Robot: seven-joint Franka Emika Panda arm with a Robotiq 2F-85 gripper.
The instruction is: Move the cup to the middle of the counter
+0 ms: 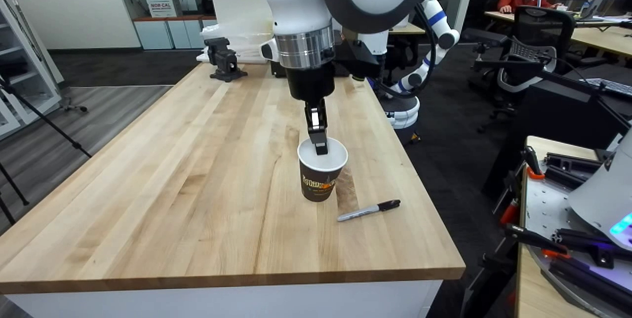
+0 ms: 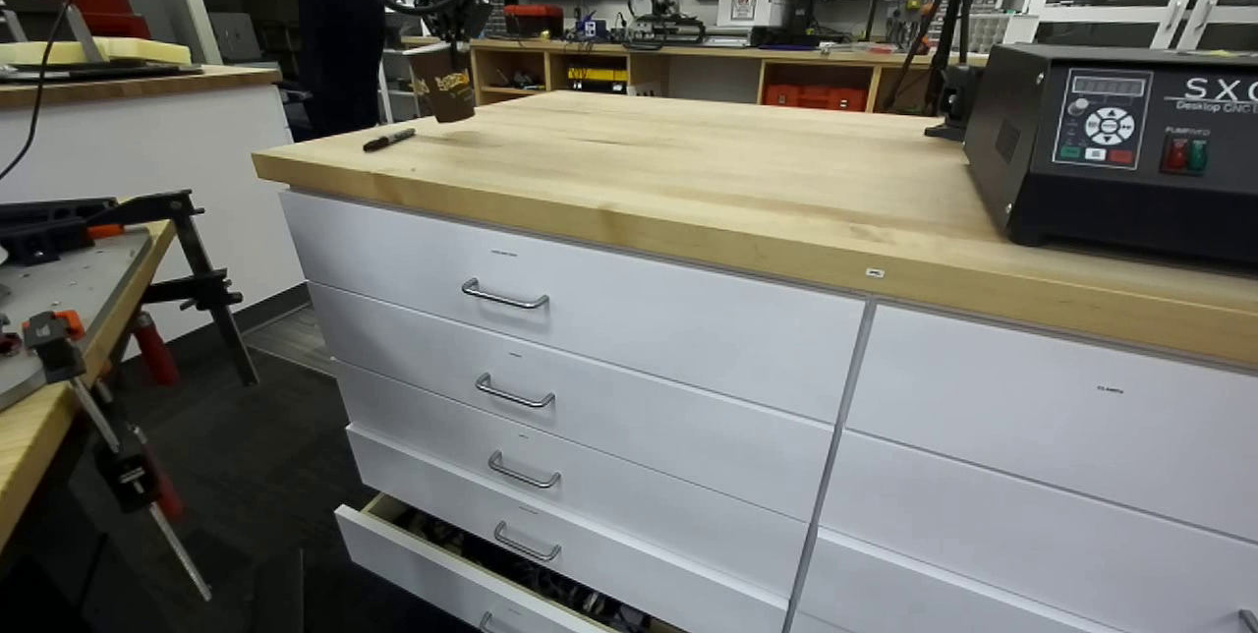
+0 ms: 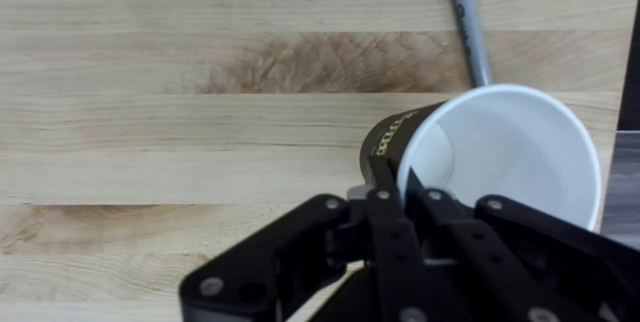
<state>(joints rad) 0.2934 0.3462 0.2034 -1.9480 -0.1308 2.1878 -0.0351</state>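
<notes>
The cup (image 1: pixel 318 187) has a white rim and a dark brown body with yellow print. It also shows in an exterior view (image 2: pixel 447 90) and in the wrist view (image 3: pixel 510 157). My gripper (image 1: pixel 320 149) is shut on the cup's wall. In the wrist view its fingers (image 3: pixel 396 177) pinch the rim, one inside the cup and one outside. The cup is slightly tilted and seems held a little above the wooden counter (image 1: pixel 187 199), near one end of it. The counter also shows in an exterior view (image 2: pixel 708 156).
A marker pen (image 1: pixel 369 210) lies on the counter beside the cup. It also shows in the wrist view (image 3: pixel 470 32). A black clamp-like device (image 1: pixel 225 61) stands at the counter's far end. A black machine (image 2: pixel 1120 151) stands on the counter.
</notes>
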